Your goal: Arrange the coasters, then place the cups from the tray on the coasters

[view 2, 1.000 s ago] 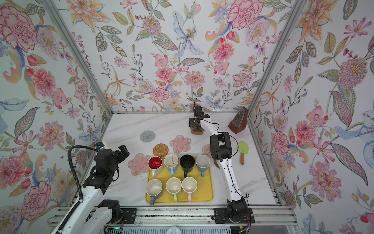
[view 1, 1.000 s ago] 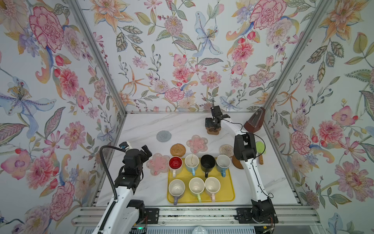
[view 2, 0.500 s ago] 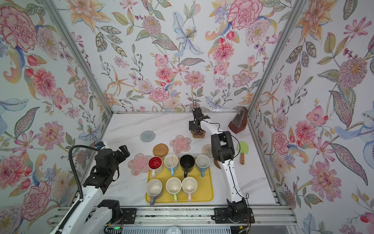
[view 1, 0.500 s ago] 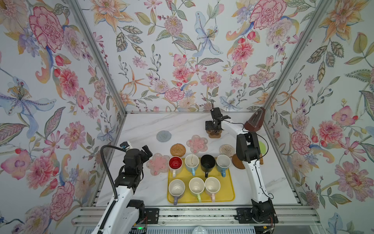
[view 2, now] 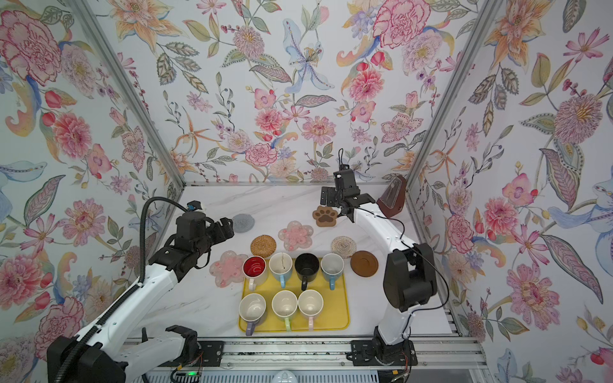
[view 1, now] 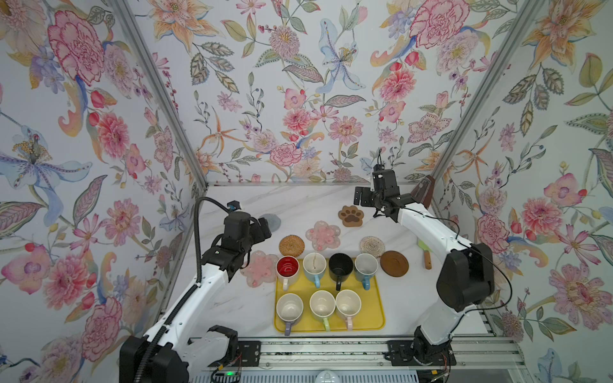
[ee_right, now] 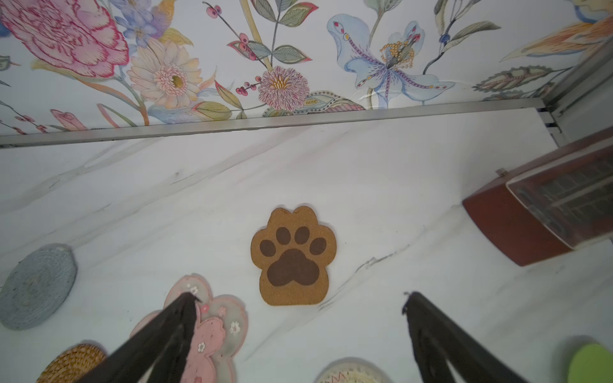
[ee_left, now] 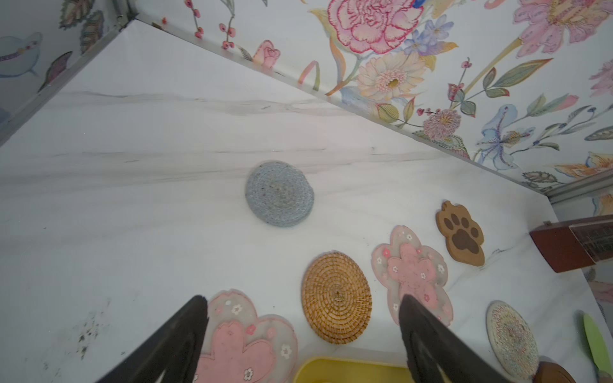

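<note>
While both tools stand empty: coasters laid out, cups on the tray

Where the left tool hangs above the desk, its jaws are spread wide and grip nothing. Near it lie a pink flower coaster and a tan rattan coaster, with a grey woven coaster farther off.
Right tool: jaws likewise wide, nothing held, raised near the brown paw coaster and not touching it.
Second pink flower coaster, beige woven coaster, dark wooden disc: flat on the desk by the far side of the yellow tray.
Cups: seven, all upright on the tray, four in the far row and three in the near row.
</note>
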